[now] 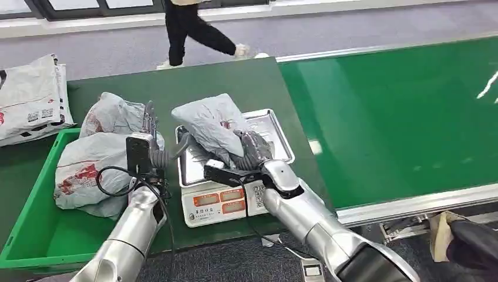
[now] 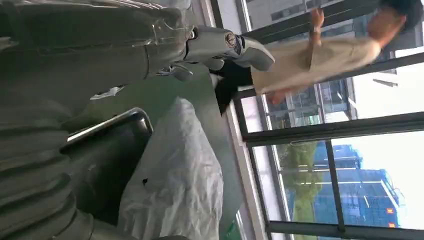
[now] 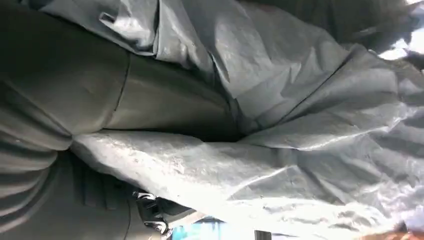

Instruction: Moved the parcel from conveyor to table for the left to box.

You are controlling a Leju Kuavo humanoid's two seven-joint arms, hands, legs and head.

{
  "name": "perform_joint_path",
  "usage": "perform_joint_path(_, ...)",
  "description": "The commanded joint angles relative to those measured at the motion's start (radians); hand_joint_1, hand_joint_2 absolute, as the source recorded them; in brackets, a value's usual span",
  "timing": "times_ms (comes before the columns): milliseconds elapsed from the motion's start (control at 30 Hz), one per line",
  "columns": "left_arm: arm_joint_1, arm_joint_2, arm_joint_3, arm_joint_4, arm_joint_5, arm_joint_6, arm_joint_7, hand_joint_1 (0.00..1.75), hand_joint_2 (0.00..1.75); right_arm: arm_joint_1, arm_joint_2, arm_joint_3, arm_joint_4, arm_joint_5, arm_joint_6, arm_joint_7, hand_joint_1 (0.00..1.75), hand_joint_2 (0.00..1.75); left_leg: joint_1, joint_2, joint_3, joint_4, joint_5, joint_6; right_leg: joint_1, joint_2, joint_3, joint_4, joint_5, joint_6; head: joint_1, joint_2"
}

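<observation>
The green conveyor [image 1: 399,117] stretches away to the right of the right robot hand [image 1: 251,151], and the green bin [image 1: 35,235] with two grey bags sits left of the left robot hand [image 1: 150,126]. The right robot hand grips the grey parcel [image 1: 210,122], which it holds over the scale's steel tray [image 1: 276,132] on the worktop [image 1: 194,79]. The left robot hand hangs just left of the parcel; whether its fingers are apart or together, I cannot tell.

— Where is the parcel?
— Above the scale's tray [image 1: 276,130], at my 12 o'clock; my right robot hand [image 1: 249,154] grips the parcel [image 1: 212,121] from its near side.

— And the scale?
— The scale [image 1: 226,202] stands on the table [image 1: 194,79], with the conveyor [image 1: 399,117] at 3 o'clock.

— What's at 9 o'clock?
— The bin [image 1: 35,232], two bags [image 1: 88,167] in it. My left robot hand [image 1: 150,147] is between bin and scale. More bags [image 1: 29,97] lie at 10 o'clock.

— Behind?
— A person [image 1: 191,29], beyond the table.
</observation>
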Motion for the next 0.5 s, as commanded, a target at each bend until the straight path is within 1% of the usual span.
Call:
perform_joint_path(33,-0.05,-0.003,0.015,0.066,0.006,0.002,-0.006,0.0,1.75,0.036,-0.014,0.027,-0.082,-0.018,-0.087,-0.047,1.75,1.75,0.001,-0.001,0.002,0.0,-0.001,0.0,0.001,0.0,0.003,-0.001,-0.001,0.0,0.0,0.0)
perform_joint_path(67,-0.051,-0.001,0.014,0.068,0.008,0.002,-0.008,0.0,1.75,0.036,-0.012,0.017,-0.08,-0.021,-0.094,-0.037,1.75,1.75,0.001,-0.002,0.004,-0.001,-0.002,0.0,0.001,0.0,0.005,-0.002,-0.002,0.0,0.0,0.0)
perform_joint_path(100,-0.05,-0.001,0.014,0.068,0.01,0.005,-0.01,0.0,1.75,0.038,-0.011,0.005,-0.075,-0.034,-0.101,-0.038,0.91,1.75,0.0,0.0,0.001,0.0,-0.001,0.0,0.0,0.0,0.001,0.0,-0.001,0.0,0.0,0.0)
perform_joint_path(133,-0.05,0.0,0.013,0.069,0.011,0.004,-0.011,0.0,1.75,0.043,-0.009,-0.008,-0.075,-0.053,-0.107,-0.045,0.0,1.75,0.001,-0.001,0.002,0.0,-0.002,0.0,0.0,0.0,0.003,-0.001,-0.001,0.0,0.0,0.0)
perform_joint_path(200,-0.051,0.0,0.012,0.072,0.013,0.013,-0.015,0.0,1.75,0.052,-0.008,-0.039,-0.064,-0.064,-0.171,-0.037,0.0,1.75,0.001,-0.001,0.003,-0.001,-0.001,0.0,0.0,0.0,0.003,-0.001,-0.001,-0.001,0.0,0.0)
perform_joint_path(267,-0.051,0.0,0.012,0.072,0.018,0.016,-0.019,0.0,1.75,0.061,-0.013,-0.062,-0.076,-0.082,-0.223,-0.053,0.0,1.75,0.001,-0.002,0.003,-0.001,-0.001,0.0,0.0,-0.001,0.004,-0.002,-0.001,-0.001,0.0,0.0)
perform_joint_path(367,-0.052,0.0,0.011,0.071,0.019,0.02,-0.02,0.0,1.75,0.065,-0.016,-0.074,-0.084,-0.091,-0.232,-0.053,0.0,1.75,0.001,-0.002,0.002,0.0,-0.001,0.0,0.001,-0.001,0.004,-0.002,-0.001,-0.001,0.0,0.0)
perform_joint_path(433,-0.051,-0.001,0.014,0.061,0.025,0.037,-0.028,0.0,1.75,0.087,-0.027,-0.124,-0.122,-0.144,-0.285,-0.058,0.0,1.75,0.001,-0.001,0.002,0.0,-0.001,0.0,0.0,0.0,0.003,-0.002,-0.001,0.0,0.0,0.0)
perform_joint_path(500,-0.052,0.0,0.014,0.055,0.028,0.043,-0.029,0.0,1.75,0.091,-0.047,-0.141,-0.136,-0.163,-0.282,-0.06,0.0,1.75,0.001,-0.003,0.002,0.0,-0.001,0.0,0.001,-0.002,0.004,-0.002,-0.001,0.0,0.0,0.0)
